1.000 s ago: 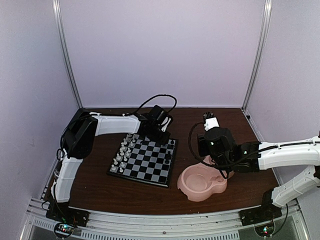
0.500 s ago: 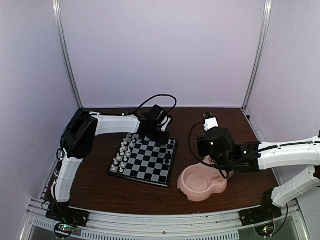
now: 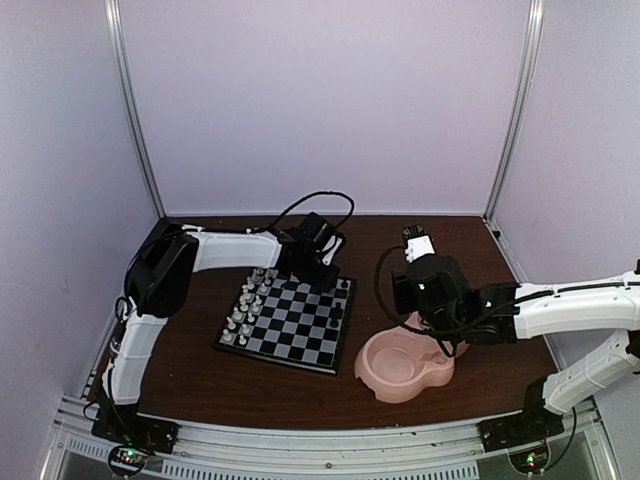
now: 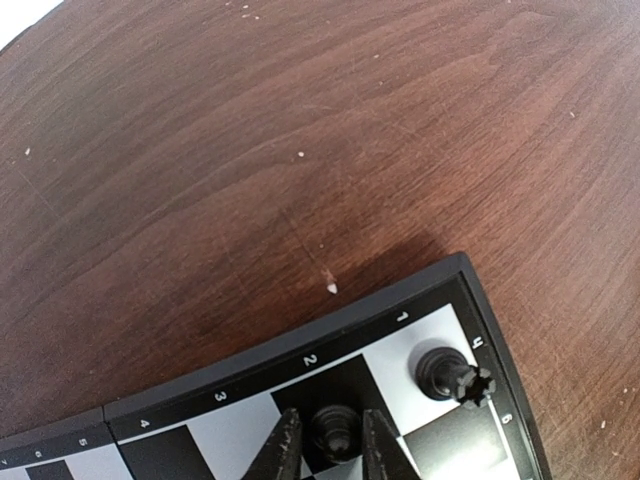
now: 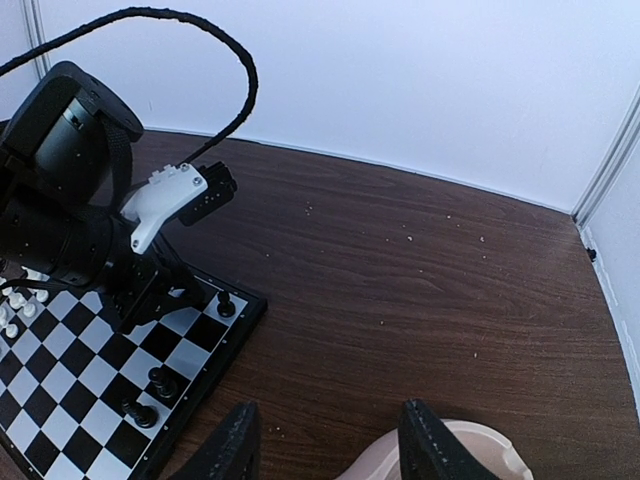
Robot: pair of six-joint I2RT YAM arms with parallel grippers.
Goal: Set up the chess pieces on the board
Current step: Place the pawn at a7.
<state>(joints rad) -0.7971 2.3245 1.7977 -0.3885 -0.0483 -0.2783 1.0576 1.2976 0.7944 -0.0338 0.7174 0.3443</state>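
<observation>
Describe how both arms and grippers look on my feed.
The left arm and right arm have white links with bulky black joints. A black cable loops above the left wrist. The left gripper and right gripper have black fingers.

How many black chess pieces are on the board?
4 that I can see: a corner piece, its neighbour flanked by the left gripper, and two more along the right edge of the board. Others may hide behind the gripper.

Blk/white checked board (image 3: 300,338), blk pcs (image 4: 455,376), white pcs (image 3: 244,302), pink dish (image 3: 372,386).
</observation>
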